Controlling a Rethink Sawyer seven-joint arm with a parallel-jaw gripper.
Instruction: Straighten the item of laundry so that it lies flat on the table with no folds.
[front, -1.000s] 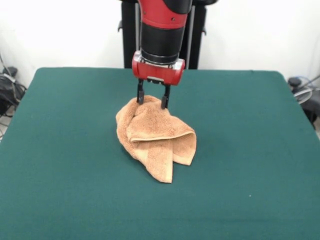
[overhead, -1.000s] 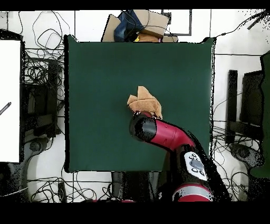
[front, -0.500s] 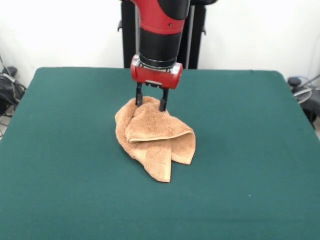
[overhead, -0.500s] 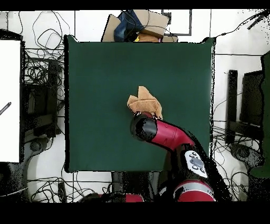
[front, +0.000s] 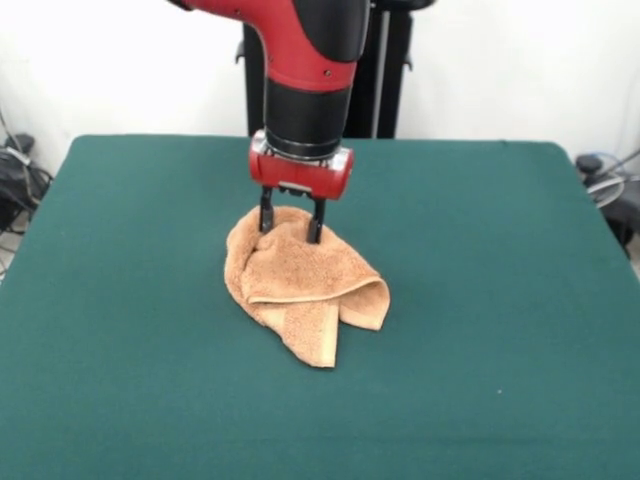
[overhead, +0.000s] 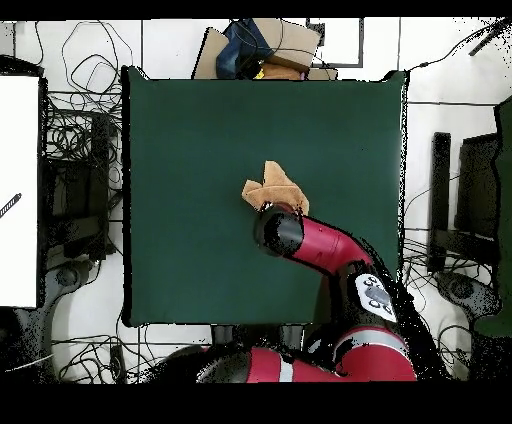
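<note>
Counter (front: 120, 380): a dark green surface, mostly bare around the cloth.
Towel (front: 300, 285): found near the counter's middle, bunched and folded over on itself; a doubled flap is seen hanging toward the near side, with a rolled fold across the right.
Gripper (front: 289, 228): lowered onto the towel's far edge; the fingers (front: 266, 218) are seen set apart, tips pressed into or straddling a ridge of cloth, not visibly clamped.
Progress: judged early; no part is spread flat yet, and every fold remains to be opened.
</note>
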